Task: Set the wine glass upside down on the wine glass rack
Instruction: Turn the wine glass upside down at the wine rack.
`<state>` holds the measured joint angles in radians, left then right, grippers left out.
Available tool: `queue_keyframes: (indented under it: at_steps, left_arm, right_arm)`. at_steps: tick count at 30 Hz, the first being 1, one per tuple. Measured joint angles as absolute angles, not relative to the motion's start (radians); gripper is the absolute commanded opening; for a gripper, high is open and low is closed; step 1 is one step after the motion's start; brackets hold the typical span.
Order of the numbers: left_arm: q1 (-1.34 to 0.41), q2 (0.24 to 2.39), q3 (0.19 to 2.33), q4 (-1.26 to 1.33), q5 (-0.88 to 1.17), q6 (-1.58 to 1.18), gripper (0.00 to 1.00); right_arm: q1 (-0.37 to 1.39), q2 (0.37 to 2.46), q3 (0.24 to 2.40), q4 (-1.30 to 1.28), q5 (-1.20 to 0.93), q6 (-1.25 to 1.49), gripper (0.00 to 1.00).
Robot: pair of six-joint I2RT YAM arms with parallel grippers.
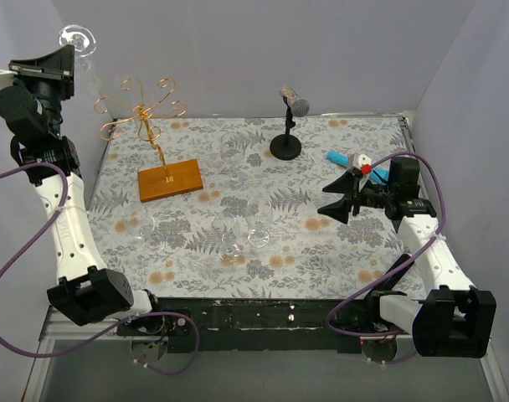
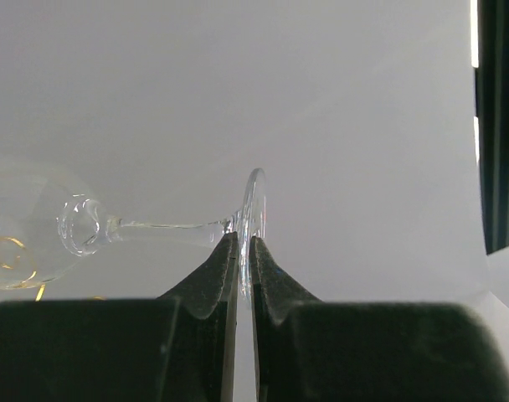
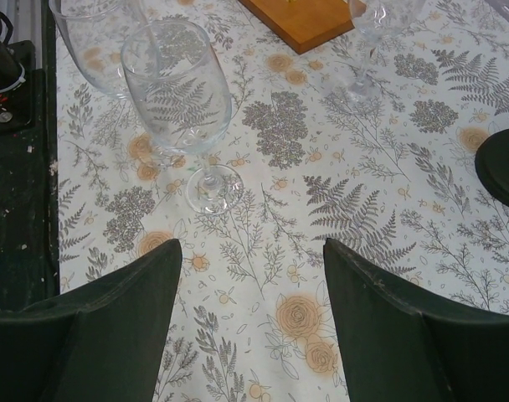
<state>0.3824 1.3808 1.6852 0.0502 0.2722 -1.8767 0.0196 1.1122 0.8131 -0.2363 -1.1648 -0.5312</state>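
left gripper [image 2: 244, 240]: your jaws pinch the wine glass [image 2: 162, 226] by its foot, high left of the wine glass rack [image 1: 169, 181].
right gripper [image 3: 253, 244]: your jaws stand wide apart over the floral tablecloth [image 3: 388, 167].

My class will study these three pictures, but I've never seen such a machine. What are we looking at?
Two robot arms are bolted to a flowered table. The wide picture looks down from above and behind them; the other two come from a camera on each wrist. The left hand is shut on the foot of a wine glass, held high near the gold wire rack. The right hand is open above the table. More glasses and a microphone stand there.
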Motion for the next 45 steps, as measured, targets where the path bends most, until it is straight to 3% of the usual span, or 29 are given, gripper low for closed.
queue_keyframes:
  at_steps: [19, 45]
  left_arm:
    - [0.412, 1.146, 1.399, 0.054, 0.112, -1.79, 0.0]
    - [0.443, 1.151, 1.19, 0.059, 0.147, -1.914, 0.0]
  right_arm:
    - [0.02, 1.139, 0.813, -0.244, -1.174, -0.55, 0.76]
    - [0.02, 1.15, 0.815, -0.268, -1.173, -0.564, 0.76]
